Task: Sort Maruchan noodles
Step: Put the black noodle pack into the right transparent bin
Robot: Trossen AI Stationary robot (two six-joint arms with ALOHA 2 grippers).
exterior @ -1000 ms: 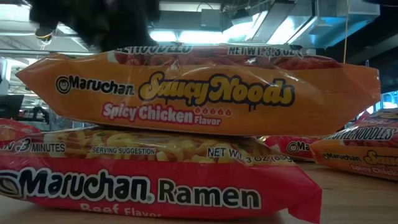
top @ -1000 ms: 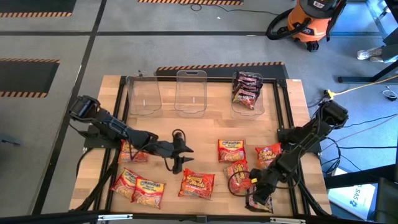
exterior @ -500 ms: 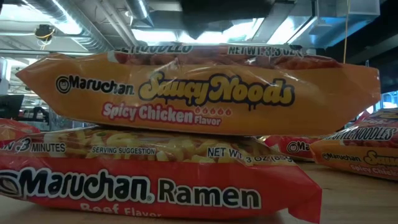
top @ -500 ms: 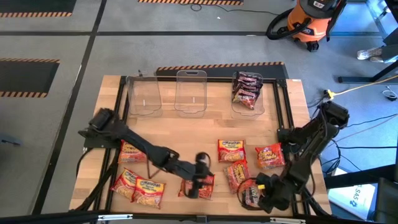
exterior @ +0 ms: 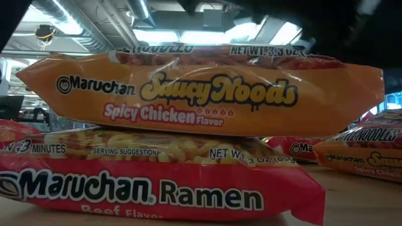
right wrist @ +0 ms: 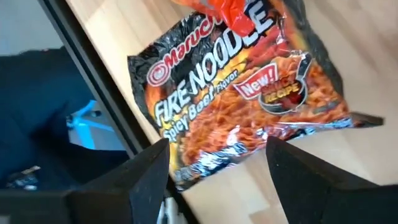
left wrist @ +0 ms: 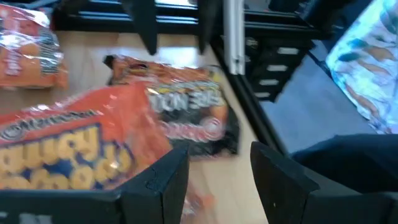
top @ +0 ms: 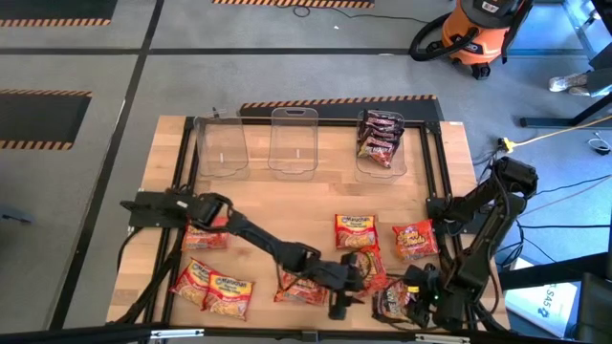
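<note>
Several Maruchan noodle packets lie flat on the wooden table (top: 306,196). A dark Fire Noodle packet (top: 390,304) (right wrist: 242,93) (left wrist: 193,106) lies at the near right corner, one end under an orange packet (top: 364,267) (left wrist: 68,149). My left gripper (top: 361,285) (left wrist: 217,174) reaches across the near side, open, its fingers beside that orange packet and pointing at the dark one. My right gripper (top: 406,294) (right wrist: 217,168) hangs open over the dark packet. In the low view an orange Saucy Noods packet (exterior: 201,94) lies on a red Ramen packet (exterior: 157,188).
Three clear bins stand along the far side: left (top: 220,148), middle (top: 294,143), and right (top: 381,143), which holds dark packets. More packets lie at the near left (top: 196,279) (top: 228,294) (top: 206,232) and centre right (top: 356,229) (top: 413,239). A black frame rail (top: 442,239) borders the right side.
My left gripper has swept along the near side from the table's middle toward its right edge, ending beside the orange packet near the dark one. My right gripper has shifted a little toward the near right corner and turned over the dark packet. No packet has visibly moved.
</note>
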